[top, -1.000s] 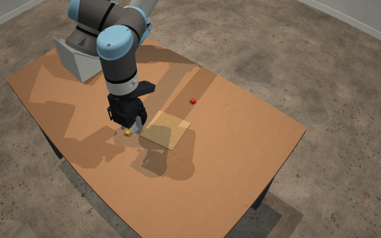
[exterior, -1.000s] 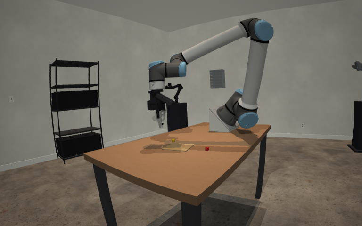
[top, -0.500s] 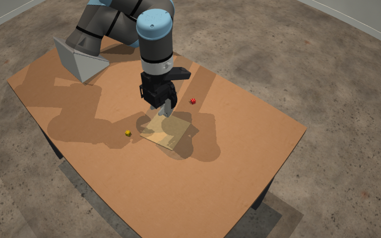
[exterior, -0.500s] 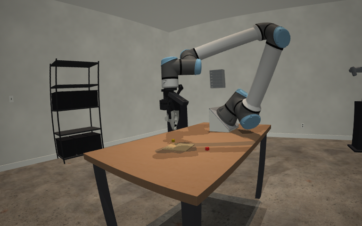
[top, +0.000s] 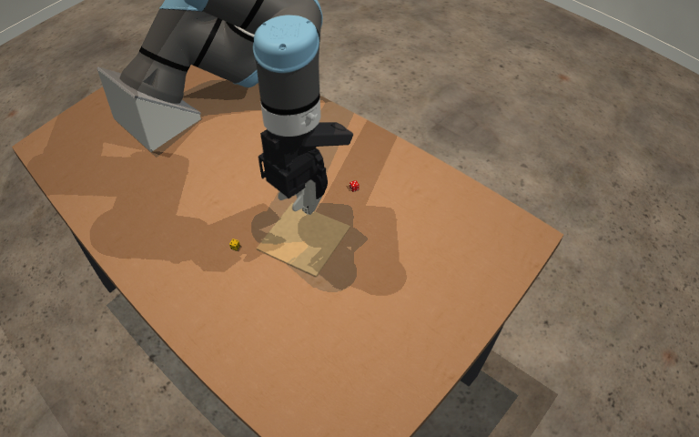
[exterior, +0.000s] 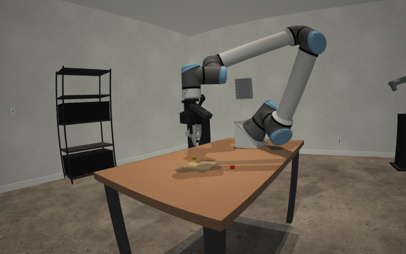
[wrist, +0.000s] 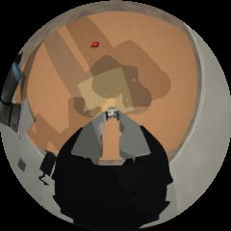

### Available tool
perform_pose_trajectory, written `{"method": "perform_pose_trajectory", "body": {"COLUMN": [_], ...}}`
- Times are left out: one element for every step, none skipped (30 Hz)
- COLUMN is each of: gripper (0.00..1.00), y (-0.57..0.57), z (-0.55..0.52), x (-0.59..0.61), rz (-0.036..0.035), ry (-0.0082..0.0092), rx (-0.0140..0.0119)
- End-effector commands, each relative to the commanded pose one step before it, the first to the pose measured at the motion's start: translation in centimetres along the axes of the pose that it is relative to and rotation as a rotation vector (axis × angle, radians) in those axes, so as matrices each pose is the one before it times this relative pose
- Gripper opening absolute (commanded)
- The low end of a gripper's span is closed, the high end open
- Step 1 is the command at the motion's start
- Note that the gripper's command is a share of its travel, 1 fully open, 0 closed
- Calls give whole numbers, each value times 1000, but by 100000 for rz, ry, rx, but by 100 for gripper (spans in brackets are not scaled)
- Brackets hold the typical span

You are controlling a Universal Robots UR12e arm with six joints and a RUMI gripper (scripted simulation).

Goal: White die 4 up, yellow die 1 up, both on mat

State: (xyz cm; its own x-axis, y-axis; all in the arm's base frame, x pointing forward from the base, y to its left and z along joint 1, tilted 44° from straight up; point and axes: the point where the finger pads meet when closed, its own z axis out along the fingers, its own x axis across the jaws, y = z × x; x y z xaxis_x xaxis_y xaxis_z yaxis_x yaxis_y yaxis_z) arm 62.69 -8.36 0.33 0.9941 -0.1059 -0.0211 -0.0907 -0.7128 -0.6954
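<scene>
My gripper (top: 305, 209) (exterior: 196, 145) (wrist: 113, 112) is shut on the white die (wrist: 112, 112), which shows between the fingertips in the wrist view. It hangs above the table, over the far edge of the mat in the top view. The square tan mat (top: 309, 259) (exterior: 210, 165) (wrist: 89, 96) lies flat on the table. The yellow die (top: 235, 244) (exterior: 194, 157) sits on the table to the left of the mat in the top view, off it. The red die (top: 354, 186) (exterior: 232, 166) (wrist: 95, 44) sits on the table off the mat, on the other side. The numbers on top are too small to read.
The arm's grey base wedge (top: 145, 118) (exterior: 241, 136) stands at one end of the brown table (top: 397, 346) (exterior: 199, 194). A black shelf rack (exterior: 84, 72) stands on the floor by the wall, away from the table.
</scene>
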Motion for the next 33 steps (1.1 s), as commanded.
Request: {"method": "perform_pose_trajectory", "body": {"gripper": [0,0,0,0,0,0,0,0,0,0,0,0,0,0,0,0,0,0,0,0,0,0,0,0,0,0,0,0,0,0,0,0,0], "y": [24,0,0,0,0,0,-1,-1,-1,0,0,-1,0,0,0,-1,-1,-1,-1,0,0,0,-1,0,0,0,0,0,0,0,0,0,0], "z": [351,224,268,310,350,386,418,446,468,0,0,484,495,499,498,490,476,457,433,404,370,334,295,254,212,170,0,0,130,93,60,33,13], "x": [53,2,2,2,3,3,3,3,3,0,0,4,4,4,4,4,3,3,3,3,3,2,2,2,1,2,0,0,1,1,0,0,0], "rz": [3,0,0,0,0,0,0,0,0,0,0,0,0,0,0,0,0,0,0,0,0,0,0,0,0,0,0,0,0,0,0,0,0], "ry": [103,0,0,0,0,0,0,0,0,0,0,0,0,0,0,0,0,0,0,0,0,0,0,0,0,0,0,0,0,0,0,0,0], "rx": [-102,0,0,0,0,0,0,0,0,0,0,0,0,0,0,0,0,0,0,0,0,0,0,0,0,0,0,0,0,0,0,0,0]}}
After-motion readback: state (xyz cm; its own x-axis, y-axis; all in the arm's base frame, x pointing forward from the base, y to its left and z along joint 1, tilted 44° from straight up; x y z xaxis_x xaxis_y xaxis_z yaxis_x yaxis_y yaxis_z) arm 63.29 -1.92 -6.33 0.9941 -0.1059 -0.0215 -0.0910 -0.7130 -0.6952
